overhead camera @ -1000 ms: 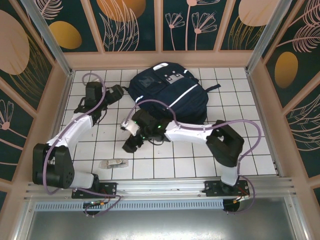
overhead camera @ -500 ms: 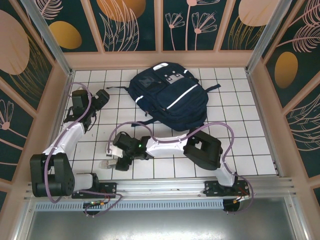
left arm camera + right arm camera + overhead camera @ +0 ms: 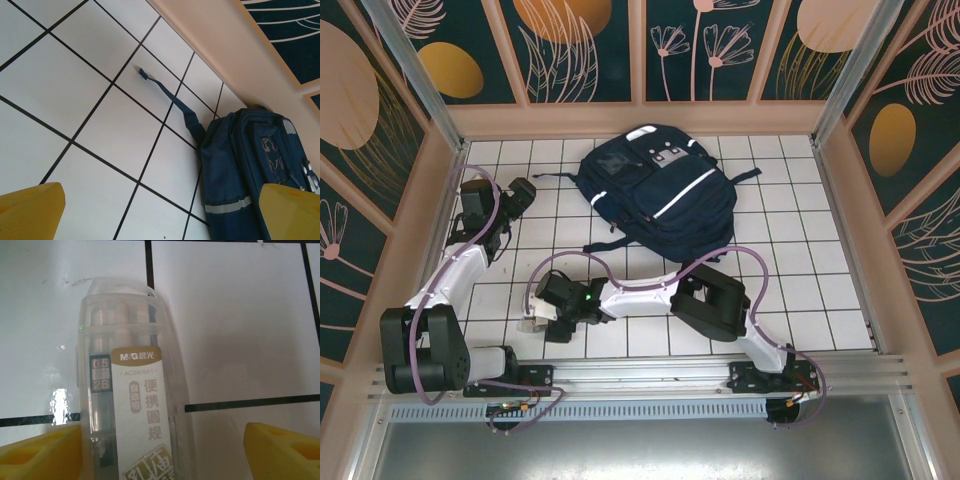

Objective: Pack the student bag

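Near the tiled table's (image 3: 820,300) front edge, a clear plastic case (image 3: 132,390) containing a lead tube (image 3: 101,390) is flanked by the right gripper's (image 3: 160,452) spread jaws, while farther back the student bag (image 3: 660,190) is laid flat, with the left gripper (image 3: 523,192) held wide open beside it.

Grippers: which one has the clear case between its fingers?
The right gripper straddles the clear case, jaws open; the left gripper is empty beside the student bag.

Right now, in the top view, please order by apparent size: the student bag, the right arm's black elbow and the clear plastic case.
1. student bag
2. right arm's black elbow
3. clear plastic case, partly hidden under that arm
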`<state>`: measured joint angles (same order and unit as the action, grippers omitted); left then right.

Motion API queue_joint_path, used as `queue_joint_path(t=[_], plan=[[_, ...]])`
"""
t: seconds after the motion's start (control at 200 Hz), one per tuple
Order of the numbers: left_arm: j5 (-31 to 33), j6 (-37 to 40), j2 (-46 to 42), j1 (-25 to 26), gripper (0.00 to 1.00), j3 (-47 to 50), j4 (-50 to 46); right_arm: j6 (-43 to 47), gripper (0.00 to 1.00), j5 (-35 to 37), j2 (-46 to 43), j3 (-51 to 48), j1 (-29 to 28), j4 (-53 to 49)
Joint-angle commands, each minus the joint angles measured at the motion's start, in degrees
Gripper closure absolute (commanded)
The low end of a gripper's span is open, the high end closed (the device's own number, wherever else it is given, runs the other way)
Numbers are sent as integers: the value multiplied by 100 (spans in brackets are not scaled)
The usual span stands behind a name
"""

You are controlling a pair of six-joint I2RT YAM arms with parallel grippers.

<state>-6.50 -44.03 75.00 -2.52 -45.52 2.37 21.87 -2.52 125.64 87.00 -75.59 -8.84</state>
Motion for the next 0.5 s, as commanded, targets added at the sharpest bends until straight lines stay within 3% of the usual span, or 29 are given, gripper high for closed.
queue_joint_path(t=[0.0, 0.145, 0.375, 0.495], plan=[[-140, -83, 65, -29, 1, 26, 193, 176, 20, 208, 137, 147, -11, 80], [-180, -116, 68, -29, 1, 19, 226, 152, 25, 138, 164, 96, 48, 33], [-253, -191, 102, -29, 1, -43, 254, -25, 44, -97, 2, 23, 178, 63], [-308, -211, 98, -24, 1, -138, 239, -276, 44, -302, -159, 54, 357, 67]])
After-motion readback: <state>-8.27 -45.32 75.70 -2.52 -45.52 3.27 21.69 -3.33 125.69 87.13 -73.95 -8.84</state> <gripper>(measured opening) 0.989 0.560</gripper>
